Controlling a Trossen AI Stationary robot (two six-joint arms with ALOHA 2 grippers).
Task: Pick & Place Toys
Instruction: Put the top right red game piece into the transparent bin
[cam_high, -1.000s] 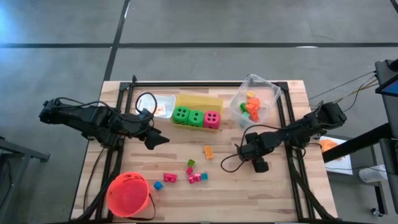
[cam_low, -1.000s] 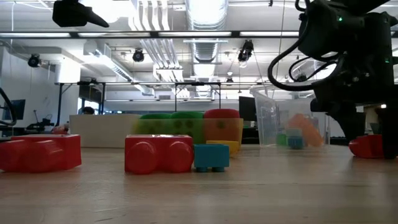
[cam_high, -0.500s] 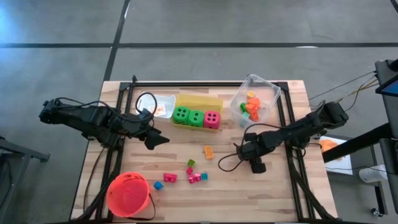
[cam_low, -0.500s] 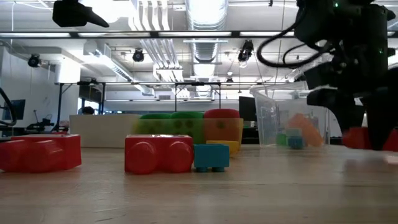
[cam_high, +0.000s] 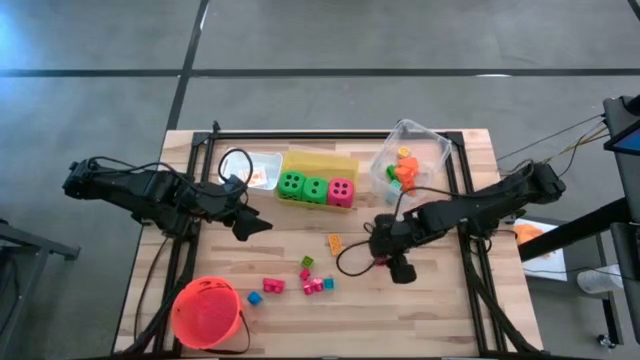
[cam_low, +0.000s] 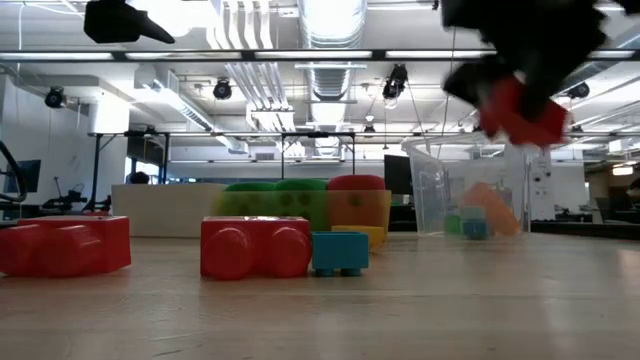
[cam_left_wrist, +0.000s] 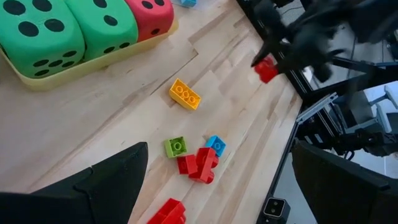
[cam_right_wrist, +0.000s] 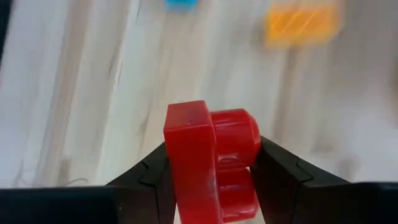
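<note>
Right pincer (cam_right_wrist: 214, 171) grips a red block (cam_right_wrist: 211, 158) between its two dark fingers, clamped on both sides. In the low view the red block (cam_low: 520, 108) hangs in the air, clear of the table (cam_low: 400, 300), in front of the clear bin (cam_low: 470, 200). High view: right pincer (cam_high: 385, 252) sits over the middle-right of the table, near the yellow block (cam_high: 335, 244) and on the near side of the clear bin (cam_high: 410, 160), which holds orange and green pieces. The left wrist view also catches the red block (cam_left_wrist: 266, 70) held aloft over the table edge by the right arm.

Left pincer (cam_high: 252, 222) hovers over the left-centre of the table, beside the yellow bin (cam_high: 320, 165); its fingers (cam_left_wrist: 112, 171) stand spread wide apart with nothing between them.

Dice: two green dice (cam_high: 303, 187) and one pink-red die (cam_high: 341, 190) sit side by side in a row in the yellow bin.

Loose blocks on the table toward the front: a small green block (cam_high: 307, 262), a red cluster (cam_high: 313, 285) with a blue block (cam_high: 328, 283) touching it, another red block (cam_high: 273, 285), and a further blue block (cam_high: 254, 297). The orange-red bucket (cam_high: 206, 312) stands at the front-left corner. A white bin (cam_high: 262, 168) with a card in it lies just left of the yellow bin.
</note>
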